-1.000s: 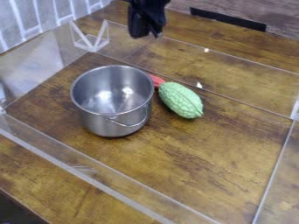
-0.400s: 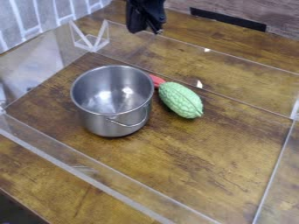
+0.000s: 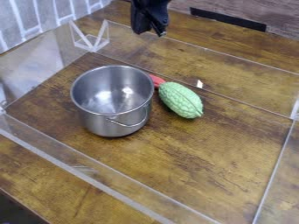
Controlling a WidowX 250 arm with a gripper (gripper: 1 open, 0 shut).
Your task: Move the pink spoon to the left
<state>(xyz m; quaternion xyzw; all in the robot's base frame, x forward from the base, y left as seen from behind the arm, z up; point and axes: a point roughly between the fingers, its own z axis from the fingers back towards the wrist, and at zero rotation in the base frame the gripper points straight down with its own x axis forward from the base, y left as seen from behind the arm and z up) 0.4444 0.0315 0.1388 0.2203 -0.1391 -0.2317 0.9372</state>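
Hovering shut over the far side, spoon tip down by the pot

Gripper point(image 3: 149, 21): dark, at the top edge of the view, above the far part of the wooden table point(image 3: 222, 162). Fingers closed together, pointing down. Nothing visible in their grip. Fine detail at the tips is lost, dark on dark and small, so the exact contact line between the fingers can't be read. Upper part of the gripper is cut off by the frame. Fingers are well apart from pot, spoon and vegetable; all three sit nearer the camera.

Pink spoon point(image 3: 156, 80): on the table, only a short reddish-pink piece showing. It's in the narrow space between the steel pot point(image 3: 112, 101) and the green vegetable point(image 3: 181, 100), just beside the pot's right side as seen in the view, at the far end of the vegetable. Rest of it is hidden; can't tell whether it touches either neighbor.

Pot: upright, open top, shiny inside, wire handle hanging down on the near side. Vegetable: pale green, bumpy, lying on its side, running diagonally from the spoon toward the near right. Small white reflection of light, past the vegetable. Clear plastic-looking panels point(image 3: 70, 162) border the work area.
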